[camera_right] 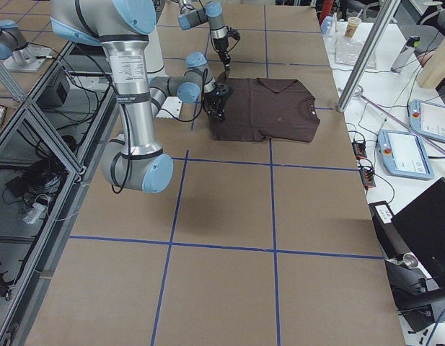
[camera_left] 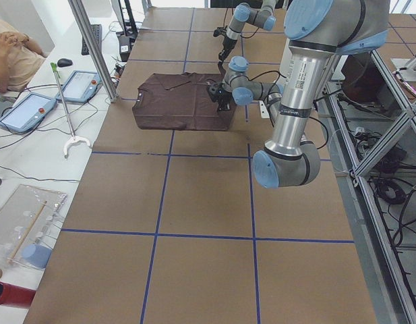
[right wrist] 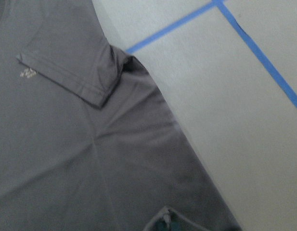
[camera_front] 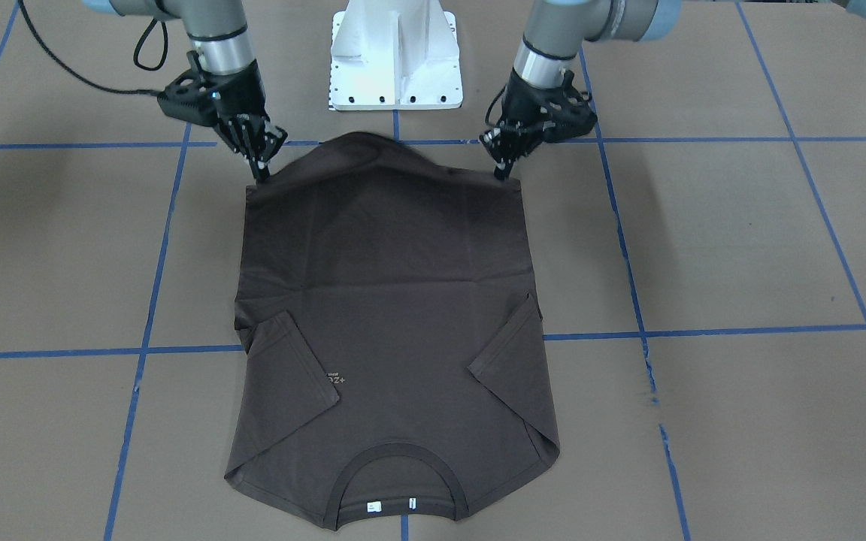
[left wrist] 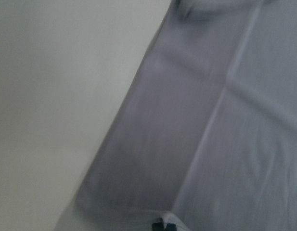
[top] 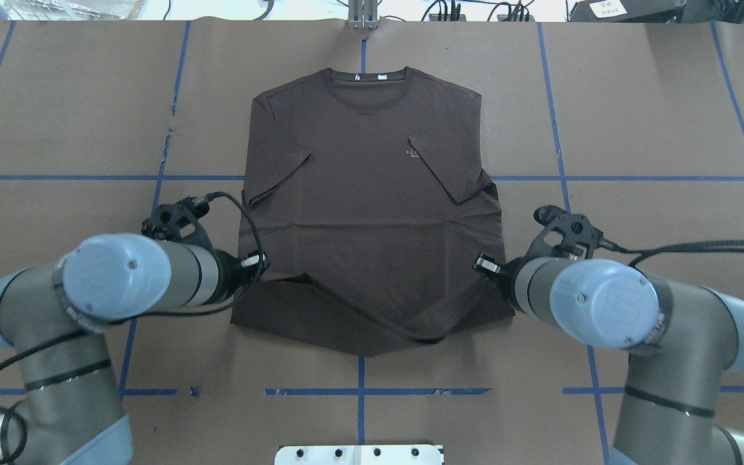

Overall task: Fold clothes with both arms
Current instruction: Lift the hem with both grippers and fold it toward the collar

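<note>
Both the left arm and right arm angle down, jaws pinching T-shirt hem.

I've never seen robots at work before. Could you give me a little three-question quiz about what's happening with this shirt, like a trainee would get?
1. True or false: both sleeves of the T-shirt are folded in over its front.
2. Where do the left pincer and the right pincer grip the T-shirt?
A) the collar
B) the two corners of the bottom hem
C) the sleeve tips
3. Fill in: the tape lines on the table are ____.

Key: 1 true; 2 B; 3 blue.
</note>
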### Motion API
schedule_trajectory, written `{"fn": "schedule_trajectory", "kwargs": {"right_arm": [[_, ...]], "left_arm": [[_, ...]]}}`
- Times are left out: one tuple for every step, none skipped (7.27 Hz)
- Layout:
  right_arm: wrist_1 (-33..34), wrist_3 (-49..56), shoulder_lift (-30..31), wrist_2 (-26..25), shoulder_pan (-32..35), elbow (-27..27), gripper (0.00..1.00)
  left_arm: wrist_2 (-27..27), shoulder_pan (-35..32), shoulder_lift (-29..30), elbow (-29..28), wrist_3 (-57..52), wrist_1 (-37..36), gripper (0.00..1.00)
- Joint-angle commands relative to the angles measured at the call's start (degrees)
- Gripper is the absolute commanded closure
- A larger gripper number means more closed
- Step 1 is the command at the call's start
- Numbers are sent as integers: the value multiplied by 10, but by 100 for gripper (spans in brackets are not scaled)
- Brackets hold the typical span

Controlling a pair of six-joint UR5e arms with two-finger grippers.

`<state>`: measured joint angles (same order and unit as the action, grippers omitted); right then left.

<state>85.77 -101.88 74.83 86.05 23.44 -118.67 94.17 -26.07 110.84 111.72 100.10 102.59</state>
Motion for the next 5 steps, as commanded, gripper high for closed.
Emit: {"fn": "schedule_trajectory", "kwargs": {"right_arm": [[-3, 79, -107, 14, 96, 145, 100], [-5, 111, -137, 28, 132, 192, 100], [-5, 133, -156, 46, 161, 213, 100], [-4, 147, -167, 60, 180, 232, 100], [-5, 160, -195, 61, 189, 278, 100]], "left_arm": [[-2, -80, 46, -115, -68, 56, 100], [-2, -112, 59, -167, -75, 117, 100], [-14, -138, 84, -192, -77, 129, 100], [-30, -153, 98, -203, -85, 130, 100], [-32, -162, 99, -209, -115, 130, 100]]}}
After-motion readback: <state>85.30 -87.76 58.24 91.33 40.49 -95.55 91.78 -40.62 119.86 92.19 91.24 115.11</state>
